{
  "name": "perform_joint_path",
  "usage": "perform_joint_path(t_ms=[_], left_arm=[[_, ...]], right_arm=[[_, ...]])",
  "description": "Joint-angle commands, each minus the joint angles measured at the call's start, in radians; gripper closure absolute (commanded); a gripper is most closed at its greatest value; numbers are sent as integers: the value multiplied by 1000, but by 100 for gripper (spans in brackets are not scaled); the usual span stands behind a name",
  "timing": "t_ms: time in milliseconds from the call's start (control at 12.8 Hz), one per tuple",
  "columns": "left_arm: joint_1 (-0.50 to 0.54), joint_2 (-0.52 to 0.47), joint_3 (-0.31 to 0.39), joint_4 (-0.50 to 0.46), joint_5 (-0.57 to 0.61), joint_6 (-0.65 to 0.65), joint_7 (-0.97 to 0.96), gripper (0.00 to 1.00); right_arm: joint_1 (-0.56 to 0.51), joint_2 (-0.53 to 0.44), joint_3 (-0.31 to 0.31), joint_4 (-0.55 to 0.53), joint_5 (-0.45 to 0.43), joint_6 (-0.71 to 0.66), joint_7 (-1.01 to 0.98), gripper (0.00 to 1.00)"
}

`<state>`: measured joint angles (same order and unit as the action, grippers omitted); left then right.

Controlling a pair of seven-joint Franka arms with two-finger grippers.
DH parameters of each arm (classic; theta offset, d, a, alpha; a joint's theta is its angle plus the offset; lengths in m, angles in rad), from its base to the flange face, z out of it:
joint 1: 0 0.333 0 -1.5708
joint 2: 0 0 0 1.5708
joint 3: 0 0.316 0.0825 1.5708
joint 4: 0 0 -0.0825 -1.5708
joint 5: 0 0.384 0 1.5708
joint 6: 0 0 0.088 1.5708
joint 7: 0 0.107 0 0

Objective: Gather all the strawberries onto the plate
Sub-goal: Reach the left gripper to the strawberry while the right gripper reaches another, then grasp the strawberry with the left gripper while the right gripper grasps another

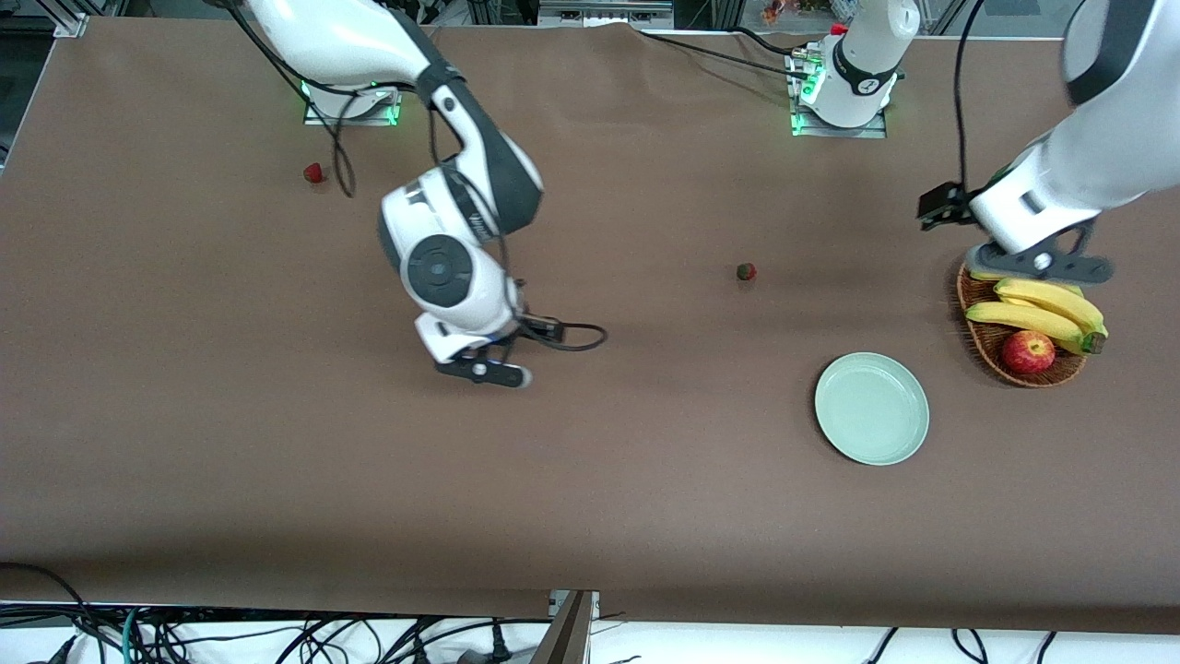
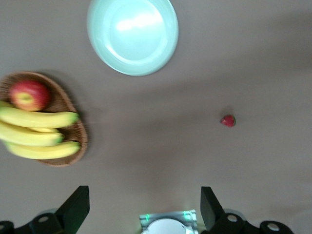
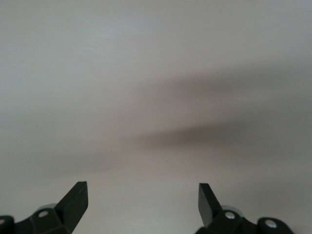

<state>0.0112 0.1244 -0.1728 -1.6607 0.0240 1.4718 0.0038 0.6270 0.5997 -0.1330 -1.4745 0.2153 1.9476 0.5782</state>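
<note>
**Two strawberries on the table, plate without berries, both grippers open**

The plate (image 1: 871, 408) lies on the brown table (image 1: 230, 443), toward the left arm's end, and nothing is on it. Just beside it, a little farther from the front camera and closer to that end, stands a wicker basket (image 1: 991, 346) with bananas (image 1: 1042, 312) and a red apple (image 1: 1028, 351).

Only two strawberries are visible. One strawberry (image 1: 746, 271) lies on the table between the two arms, farther from the front camera than the plate and apart from it; the left wrist view shows this berry (image 2: 227, 120) too, with the plate (image 2: 132, 35) and the basket (image 2: 73, 124). The other strawberry (image 1: 313, 172) lies near the right arm's base, well apart from the plate.

The right gripper (image 1: 484, 369) is well above bare table, near the middle of the table. Its fingers (image 3: 73, 200) stand wide apart and hold nothing.

The left gripper (image 1: 1037, 266) hangs high over bare table, off to the side of the basket. Its fingers (image 2: 75, 207) are also spread wide, with nothing between them.
</note>
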Motion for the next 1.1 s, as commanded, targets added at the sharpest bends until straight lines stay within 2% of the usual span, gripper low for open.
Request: perform_joint_path(t_ms=[0,78,235,391,626,783,1017], left_arm=[[-17,50,-13,-89,-76,69,-114,0],[-14,41,-39,-173,-82,153,-137,0],[-16,34,-95,-302,-84,293,-219,0],[-17,44,-180,-391,-87,411,-341,0],[-34,47,-206,-617,-87,730,-405,0],[-82,110,-212,-659,-81,843,-493,0],[-111,231,-211,-662,-72,874,-536,0]], right_arm=[[16,-306,-33,-584,-11,238,-103,0],[16,-369,-43,-709,-16,276,-107,0],[16,-449,-71,-863,-14,283,-97,1],[16,-506,-94,-976,-11,293,-81,1],[16,-523,-97,-1121,-11,445,-23,2],[19,-486,-89,-1153,-10,537,3,2],[20,-474,-68,-1158,4,550,35,7]])
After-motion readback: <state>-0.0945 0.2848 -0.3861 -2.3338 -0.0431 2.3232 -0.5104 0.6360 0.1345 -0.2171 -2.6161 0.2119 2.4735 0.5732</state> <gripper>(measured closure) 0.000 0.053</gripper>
